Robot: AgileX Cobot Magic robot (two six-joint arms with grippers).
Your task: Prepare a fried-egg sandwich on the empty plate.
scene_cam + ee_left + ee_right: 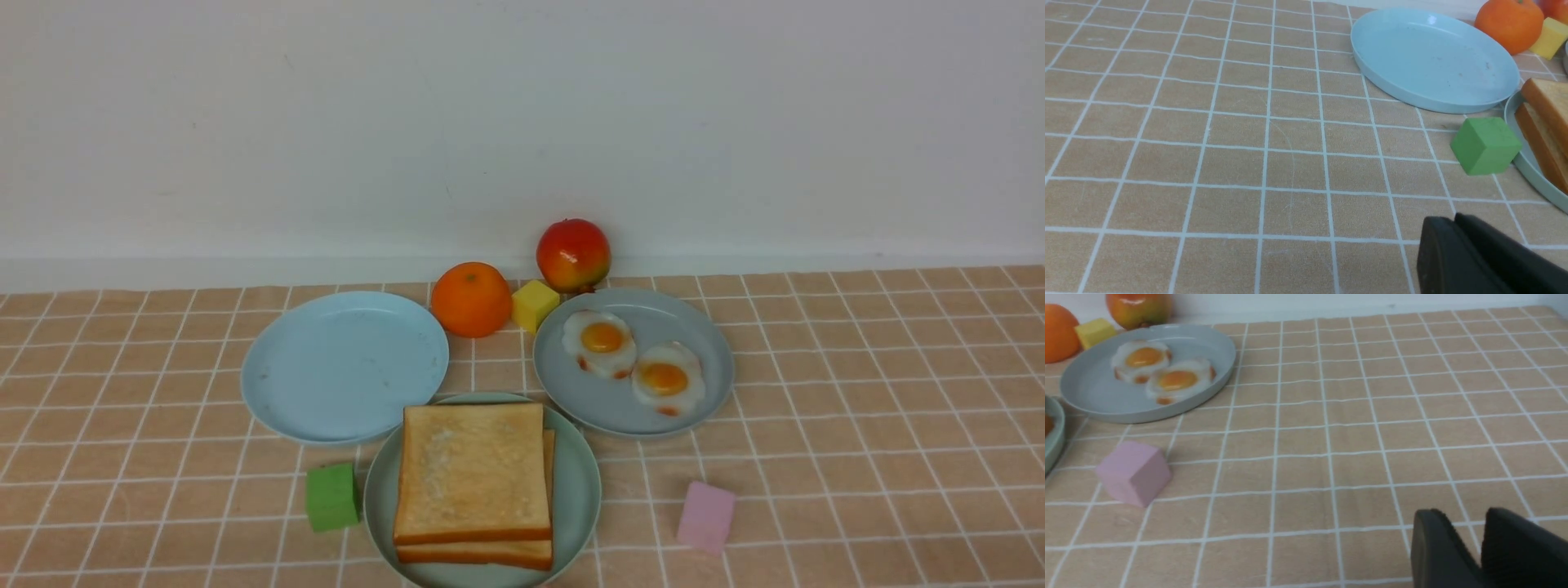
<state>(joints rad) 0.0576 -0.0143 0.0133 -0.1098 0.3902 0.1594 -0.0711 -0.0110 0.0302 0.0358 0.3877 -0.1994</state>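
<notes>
Two toast slices [472, 469] lie stacked on the mint-green plate [584, 490] at the front centre. Two fried eggs [602, 339] [665, 380] lie on the grey-blue plate [702, 384] at the right. The light sky-blue plate [343, 367] at the left holds nothing. No gripper shows in the front view. In the left wrist view my left gripper [1447, 220] is shut and empty, above bare cloth, short of the green cube [1484, 145]. In the right wrist view my right gripper [1466, 512] is slightly open and empty, to the right of the pink cube [1133, 473].
An orange [471, 299], a yellow cube [534, 305] and a red apple [573, 255] stand at the back between the plates. A green cube [332, 496] sits left of the toast plate, a pink cube [705, 516] right of it. A white wall bounds the back.
</notes>
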